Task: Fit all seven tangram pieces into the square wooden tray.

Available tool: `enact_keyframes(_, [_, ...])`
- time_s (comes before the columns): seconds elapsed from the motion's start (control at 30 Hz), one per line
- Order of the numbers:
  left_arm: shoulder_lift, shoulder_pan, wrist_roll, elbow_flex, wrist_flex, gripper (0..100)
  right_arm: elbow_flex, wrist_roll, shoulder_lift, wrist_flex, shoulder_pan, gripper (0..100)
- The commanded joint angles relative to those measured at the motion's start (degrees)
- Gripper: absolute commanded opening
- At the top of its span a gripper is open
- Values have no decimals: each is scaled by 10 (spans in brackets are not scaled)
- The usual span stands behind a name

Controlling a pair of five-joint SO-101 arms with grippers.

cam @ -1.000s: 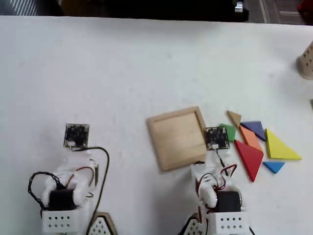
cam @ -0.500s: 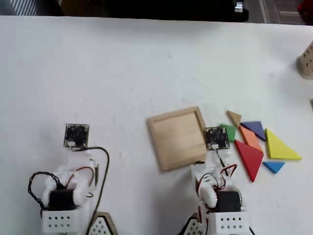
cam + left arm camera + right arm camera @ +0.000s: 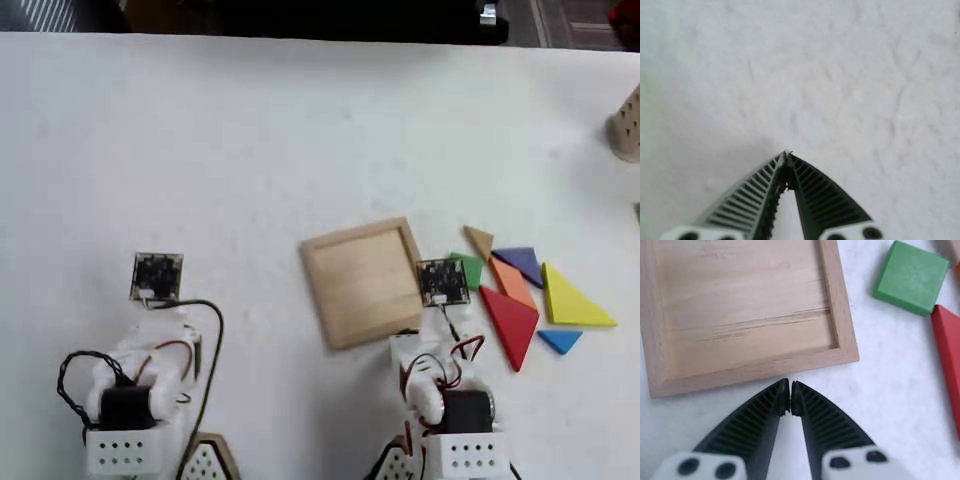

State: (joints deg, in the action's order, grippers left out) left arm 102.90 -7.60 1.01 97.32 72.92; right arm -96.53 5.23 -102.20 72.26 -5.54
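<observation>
No text, number, label or sign can be read here. The wooden tray (image 3: 362, 282) and the tangram pieces (image 3: 568, 298) on its right have plain faces, and any print on the arms' small circuit boards (image 3: 157, 276) is too small to tell.

- square wooden tray (image 3: 360, 283): 1
- tangram pieces: 7 total
- triangles with a plain outline: 4, one each: tan triangle (image 3: 481, 241), yellow triangle (image 3: 570, 298), red triangle (image 3: 511, 322), blue triangle (image 3: 559, 341)
- green square (image 3: 470, 270): 1
- purple piece (image 3: 520, 262): 1, orange piece (image 3: 511, 283): 1, exact shapes hard to tell
- robot arms: 2, left arm (image 3: 135, 390) and right arm (image 3: 445, 400)
- grippers: 2, left gripper (image 3: 787, 156) and right gripper (image 3: 790, 390), two ribbed fingers each
- black circuit boards: 2, one per arm
- pale object with holes (image 3: 626, 125): 1
- white table (image 3: 250, 150): 1
</observation>
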Motion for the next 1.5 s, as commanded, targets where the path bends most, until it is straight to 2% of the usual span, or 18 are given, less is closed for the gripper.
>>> enact_keyframes(0.0, [7,-1,-14,-3,4,24,-4,8,-7,3,-2,18])
enact_keyframes(0.3, [7,-3,-14,-3,4,24,-4,8,-7,3,-7,18])
enact_keyframes(0.53, [7,0,-14,-3,4,26,-4,8,-7,3,-44,18])
enact_keyframes(0.67, [7,-4,-15,-23,-28,27,-4,9,-7,3,-41,21])
enact_keyframes(0.97, [7,1,-15,-41,-149,28,36,9,-8,-18,67,22])
enact_keyframes(1.07, [7,33,-15,-42,-185,28,26,10,-8,-50,92,22])
enact_keyframes(1.13, [7,64,-15,-46,-193,28,11,38,-8,-63,95,22])
enact_keyframes(1.3, [2,92,14,-97,-190,31,0,220,-8,-50,118,21])
enact_keyframes(1.47, [-58,96,69,-167,-170,167,3,234,-8,-39,118,19])
